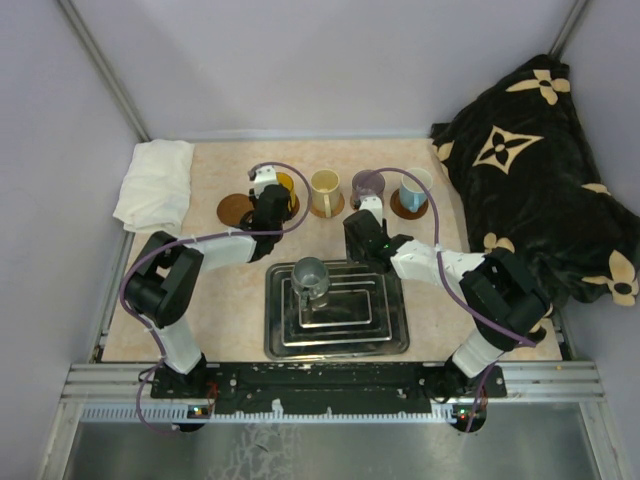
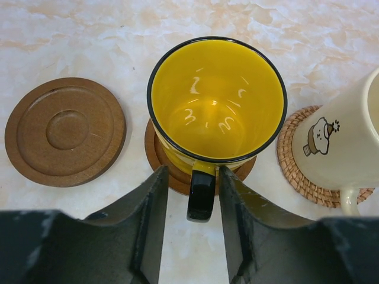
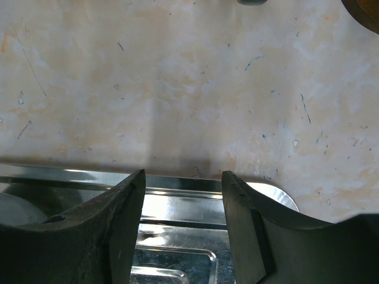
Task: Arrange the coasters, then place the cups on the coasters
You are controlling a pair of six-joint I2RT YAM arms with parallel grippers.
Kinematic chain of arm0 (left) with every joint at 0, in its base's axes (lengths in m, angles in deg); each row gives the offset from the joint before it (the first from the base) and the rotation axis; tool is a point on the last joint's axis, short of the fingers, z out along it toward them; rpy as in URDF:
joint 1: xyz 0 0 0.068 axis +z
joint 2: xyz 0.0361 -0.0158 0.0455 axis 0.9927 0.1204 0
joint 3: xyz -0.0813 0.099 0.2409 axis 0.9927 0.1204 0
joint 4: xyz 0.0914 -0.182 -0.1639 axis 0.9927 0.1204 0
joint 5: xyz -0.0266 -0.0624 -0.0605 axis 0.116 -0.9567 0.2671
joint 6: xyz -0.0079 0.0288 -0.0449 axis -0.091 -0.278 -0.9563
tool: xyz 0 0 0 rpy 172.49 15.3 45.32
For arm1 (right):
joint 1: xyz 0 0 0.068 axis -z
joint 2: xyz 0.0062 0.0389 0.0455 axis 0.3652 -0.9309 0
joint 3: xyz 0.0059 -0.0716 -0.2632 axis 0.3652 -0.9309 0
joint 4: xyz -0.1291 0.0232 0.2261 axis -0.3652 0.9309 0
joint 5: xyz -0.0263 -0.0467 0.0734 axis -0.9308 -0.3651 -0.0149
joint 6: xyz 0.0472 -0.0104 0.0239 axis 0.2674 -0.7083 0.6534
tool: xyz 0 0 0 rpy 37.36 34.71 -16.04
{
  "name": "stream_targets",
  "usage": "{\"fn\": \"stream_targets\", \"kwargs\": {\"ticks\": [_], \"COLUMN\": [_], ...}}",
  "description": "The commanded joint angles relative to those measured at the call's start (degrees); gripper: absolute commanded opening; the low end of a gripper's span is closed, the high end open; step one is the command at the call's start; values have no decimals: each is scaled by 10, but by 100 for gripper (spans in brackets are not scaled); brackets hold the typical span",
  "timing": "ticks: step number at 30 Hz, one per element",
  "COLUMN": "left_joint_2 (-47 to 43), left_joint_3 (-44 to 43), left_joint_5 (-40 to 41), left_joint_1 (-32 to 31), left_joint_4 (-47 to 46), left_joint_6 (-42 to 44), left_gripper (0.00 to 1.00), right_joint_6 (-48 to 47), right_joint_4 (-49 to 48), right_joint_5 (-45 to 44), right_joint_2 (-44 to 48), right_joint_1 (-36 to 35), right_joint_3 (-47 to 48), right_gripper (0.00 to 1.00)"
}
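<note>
The left gripper (image 2: 193, 173) is standing with its jaws parted on either side of the black handle of the orange-yellow mug (image 2: 216, 100), with a gap showing on both sides. That mug is sitting on a dark coaster (image 2: 153, 151), with 1 bare coaster (image 2: 65, 131) just beside it and the cream mug (image 2: 340, 142) resting on a woven coaster (image 2: 290, 160). The right gripper (image 3: 183, 176) is hanging open and empty over the far rim of the metal tray (image 3: 177, 207), where the grey mug (image 1: 310, 275) is standing. Farther along the row, the light blue mug (image 1: 413, 190) is sitting on a coaster; under the purple mug (image 1: 367, 184) I cannot quite tell.
</note>
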Motion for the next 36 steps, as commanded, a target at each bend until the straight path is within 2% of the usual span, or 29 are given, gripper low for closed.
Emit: {"fn": "stream_targets", "kwargs": {"ticks": [1, 7, 12, 20, 28, 30, 36], "left_joint_2": [-2, -15, -37, -125, -265, -302, -404], "left_joint_3": [-13, -14, -4, 20, 64, 82, 138], "left_joint_5": [21, 22, 25, 36, -1, -13, -3], "left_joint_1": [-2, -3, -6, -15, -38, -53, -143], "left_joint_4": [-3, -6, -6, 5, 127, 169, 263], "left_joint_6": [-13, -1, 0, 29, 42, 38, 14], "left_gripper": [49, 57, 59, 62, 62, 61, 61], "right_joint_6": [2, 3, 4, -12, -15, 1, 55], "right_joint_4": [-16, -18, -17, 3, 43, 56, 64], "right_joint_5": [-4, -3, -5, -36, -115, -115, 5], "right_joint_2": [15, 16, 22, 60, 96, 99, 124], "right_joint_1": [5, 5, 4, 4, 22, 39, 135], "right_joint_3": [-4, -4, -7, -2, 24, 32, 14], "right_gripper": [55, 55, 55, 58, 84, 97, 99]}}
